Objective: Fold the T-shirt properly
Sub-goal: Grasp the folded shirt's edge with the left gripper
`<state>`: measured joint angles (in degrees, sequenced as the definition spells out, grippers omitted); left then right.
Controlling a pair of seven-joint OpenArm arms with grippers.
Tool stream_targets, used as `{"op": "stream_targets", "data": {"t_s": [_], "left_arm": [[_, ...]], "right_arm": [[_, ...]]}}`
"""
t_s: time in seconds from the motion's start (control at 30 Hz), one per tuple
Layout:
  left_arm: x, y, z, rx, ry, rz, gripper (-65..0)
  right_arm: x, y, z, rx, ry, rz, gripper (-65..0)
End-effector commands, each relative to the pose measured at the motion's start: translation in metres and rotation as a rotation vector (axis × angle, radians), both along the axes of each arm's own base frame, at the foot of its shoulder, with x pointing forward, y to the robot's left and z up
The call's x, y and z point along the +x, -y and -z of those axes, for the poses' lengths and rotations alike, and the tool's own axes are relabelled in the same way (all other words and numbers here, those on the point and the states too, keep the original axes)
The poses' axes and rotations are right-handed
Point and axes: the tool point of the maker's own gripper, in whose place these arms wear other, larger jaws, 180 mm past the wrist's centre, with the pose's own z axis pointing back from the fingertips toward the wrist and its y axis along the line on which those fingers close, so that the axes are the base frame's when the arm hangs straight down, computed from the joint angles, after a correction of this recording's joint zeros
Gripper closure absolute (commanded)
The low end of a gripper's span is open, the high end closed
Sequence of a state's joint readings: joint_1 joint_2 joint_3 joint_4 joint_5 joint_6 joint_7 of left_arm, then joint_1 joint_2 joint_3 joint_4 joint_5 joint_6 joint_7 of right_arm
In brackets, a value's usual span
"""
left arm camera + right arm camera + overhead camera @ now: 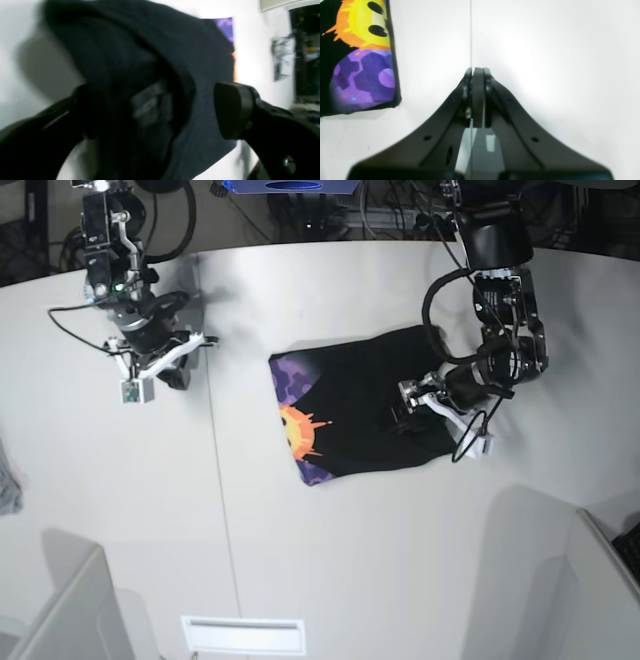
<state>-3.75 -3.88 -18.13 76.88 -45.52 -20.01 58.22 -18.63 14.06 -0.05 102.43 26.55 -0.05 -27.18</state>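
Note:
The black T-shirt [370, 400] lies folded in the middle of the white table [330, 560], with its sun face and purple print along the left edge. My left gripper [408, 408] is at the shirt's right part. In the left wrist view it [157, 112] is open, its fingers [232, 110] wide apart with bunched black cloth [140, 62] between them; the view is blurred. My right gripper [176, 373] is far left of the shirt. In the right wrist view it [477, 72] is shut and empty above bare table, with the print [362, 62] at the upper left.
A small grey cloth scrap [8, 480] lies at the table's left edge. A seam [215, 480] runs across the table left of the shirt. Cables and equipment [300, 200] crowd the back edge. Grey panels [60, 610] stand at the front corners.

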Motion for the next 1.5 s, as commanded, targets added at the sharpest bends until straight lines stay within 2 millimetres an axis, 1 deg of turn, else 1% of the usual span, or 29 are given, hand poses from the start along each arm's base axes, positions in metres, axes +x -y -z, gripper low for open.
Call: {"op": "stream_targets", "data": {"t_s": [0.0,0.13,0.2,0.3,0.37,0.53,0.63,0.73,0.8,1.03,1.1,1.27,1.4,1.47], "left_arm": [[-0.009,-0.002,0.009,0.039,-0.049,0.028,-65.0],[-0.014,0.013,0.015,0.045,-0.066,0.082,-65.0],[-0.02,0.017,0.022,0.044,-0.092,0.101,-54.8],[-0.024,0.018,0.031,0.034,-0.125,0.098,-38.5],[-0.027,0.018,0.035,0.03,-0.143,0.099,-29.3],[-0.033,0.019,0.041,0.078,-0.158,0.167,-0.2],[-0.033,0.018,0.041,0.125,-0.166,0.218,0.0],[-0.036,0.01,0.046,0.168,-0.204,0.218,0.0],[-0.032,0.006,0.043,0.203,-0.195,0.249,0.0],[-0.031,0.001,0.042,0.348,-0.186,0.419,0.0],[-0.032,0.001,0.042,0.39,-0.186,0.472,0.0],[-0.029,0.002,0.041,0.466,-0.171,0.57,0.0],[-0.028,0.014,0.039,0.518,-0.154,0.666,0.0],[-0.026,0.016,0.038,0.555,-0.143,0.716,0.0]], "right_arm": [[0.008,0.002,-0.013,-0.006,0.051,-0.001,0.0],[0.008,0.002,-0.013,-0.006,0.051,-0.001,0.0],[0.008,0.002,-0.013,-0.006,0.052,-0.001,0.0],[0.009,0.002,-0.014,-0.006,0.054,-0.001,0.0],[0.009,0.002,-0.014,-0.006,0.054,-0.001,0.0],[0.008,0.002,-0.013,-0.006,0.052,-0.001,0.0],[0.008,0.003,-0.013,-0.006,0.053,0.0,0.0],[0.008,0.003,-0.013,-0.006,0.051,0.0,0.0],[0.008,0.003,-0.013,-0.005,0.051,0.001,0.0],[0.005,0.003,-0.011,-0.005,0.044,0.002,0.0],[0.004,0.013,-0.012,-0.008,0.046,0.036,0.0],[-0.004,0.035,-0.009,-0.015,0.034,0.112,0.0],[-0.012,0.045,-0.007,-0.026,0.02,0.135,0.0],[-0.015,0.052,-0.006,-0.033,0.017,0.152,0.0]]}}
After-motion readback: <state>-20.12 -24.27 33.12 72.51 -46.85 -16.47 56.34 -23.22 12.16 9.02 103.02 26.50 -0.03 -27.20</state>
